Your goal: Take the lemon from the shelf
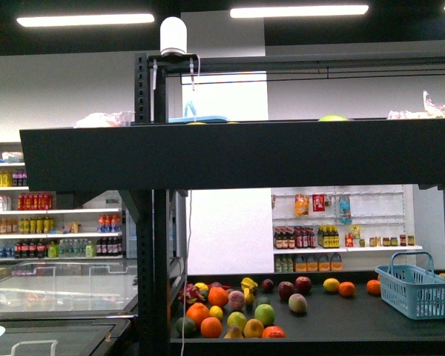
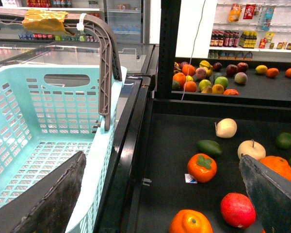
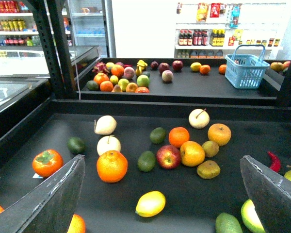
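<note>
- Front view: the shelf [image 1: 237,152], black, with one wide dark tier crossing at eye height. Beyond it, a lower tier carries a heap of mixed fruit [image 1: 233,308] and a blue basket [image 1: 414,285]. White bottle racks [image 1: 55,222] line the back wall.
- Left wrist view: the left gripper [image 2: 162,155] has its jaws spread wide and holds nothing. One finger shows in front of a turquoise basket [image 2: 39,111] with a grey handle, which stands just beside the shelf's edge. The other finger is over the dark tier. Loose on that tier are a persimmon [image 2: 202,167], a pomegranate [image 2: 237,209] and an avocado [image 2: 209,147].
- Right wrist view: the right gripper [image 3: 162,158] has its jaws spread wide and is empty.
- Same view: the lemon [image 3: 151,204], yellow, lies on its side on the shelf tier. It shows in the gap between the two fingers and touches neither. Its long axis is flat on the tier and runs roughly across that gap. One end is angled toward a brownish pear [image 3: 208,169].
- Same view, neighbours: a large orange [image 3: 112,166], a dark avocado [image 3: 146,160] and a red apple [image 3: 169,156] sit near the lemon, on its far side. All are apart from it.
</note>
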Controlling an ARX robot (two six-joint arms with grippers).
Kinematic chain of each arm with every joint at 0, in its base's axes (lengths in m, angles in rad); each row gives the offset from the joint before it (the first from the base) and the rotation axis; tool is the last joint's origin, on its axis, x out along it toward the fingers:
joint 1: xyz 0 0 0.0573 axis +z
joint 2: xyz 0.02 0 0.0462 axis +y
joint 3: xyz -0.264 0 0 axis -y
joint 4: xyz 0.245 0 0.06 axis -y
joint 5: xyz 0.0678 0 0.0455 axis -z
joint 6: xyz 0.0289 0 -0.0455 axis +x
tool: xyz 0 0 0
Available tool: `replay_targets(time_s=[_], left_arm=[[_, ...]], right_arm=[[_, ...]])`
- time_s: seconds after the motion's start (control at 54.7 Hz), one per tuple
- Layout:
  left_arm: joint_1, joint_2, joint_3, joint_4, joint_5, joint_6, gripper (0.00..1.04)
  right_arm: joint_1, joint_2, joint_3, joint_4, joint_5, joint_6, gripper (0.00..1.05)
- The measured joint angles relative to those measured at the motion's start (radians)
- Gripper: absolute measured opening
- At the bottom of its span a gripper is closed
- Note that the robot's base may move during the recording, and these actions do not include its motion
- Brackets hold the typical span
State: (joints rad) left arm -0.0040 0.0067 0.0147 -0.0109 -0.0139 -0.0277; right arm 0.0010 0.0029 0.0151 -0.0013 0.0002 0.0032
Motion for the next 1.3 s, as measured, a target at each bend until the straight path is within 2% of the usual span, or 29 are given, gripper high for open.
replay_targets(time_s=[0.055,0.164,0.256,0.402,0.493,0.676,0.859,1.115,1.243,1.298], left_arm=[[-0.02,0.051,0.026,-0.051,-0.042,-0.106,0.97],[-0.002,0.251,0.126,0.016,0.053,-0.307,0.97],[0.112,0.527,0.327,0.136,0.2,-0.422,0.97],[0.286,0.859,0.557,0.247,0.328,-0.649,0.97],[0.371,1.049,0.667,0.286,0.353,-0.83,0.97],[0.457,1.311,0.809,0.325,0.37,-1.117,0.97],[0.473,1.47,0.903,0.4,0.365,-1.25,0.97],[0.469,1.569,0.981,0.419,0.345,-1.289,0.97],[0.463,1.577,0.995,0.418,0.336,-1.287,0.76],[0.462,1.577,0.996,0.418,0.335,-1.287,0.64]], right_arm=[[0.0,0.0,0.0,0.0,0.0,0.0,0.97],[0.0,0.0,0.0,0.0,0.0,0.0,0.97],[0.0,0.0,0.0,0.0,0.0,0.0,0.97],[0.0,0.0,0.0,0.0,0.0,0.0,0.97],[0.0,0.0,0.0,0.0,0.0,0.0,0.97],[0.0,0.0,0.0,0.0,0.0,0.0,0.97],[0.0,0.0,0.0,0.0,0.0,0.0,0.97],[0.0,0.0,0.0,0.0,0.0,0.0,0.97],[0.0,0.0,0.0,0.0,0.0,0.0,0.97],[0.0,0.0,0.0,0.0,0.0,0.0,0.97]])
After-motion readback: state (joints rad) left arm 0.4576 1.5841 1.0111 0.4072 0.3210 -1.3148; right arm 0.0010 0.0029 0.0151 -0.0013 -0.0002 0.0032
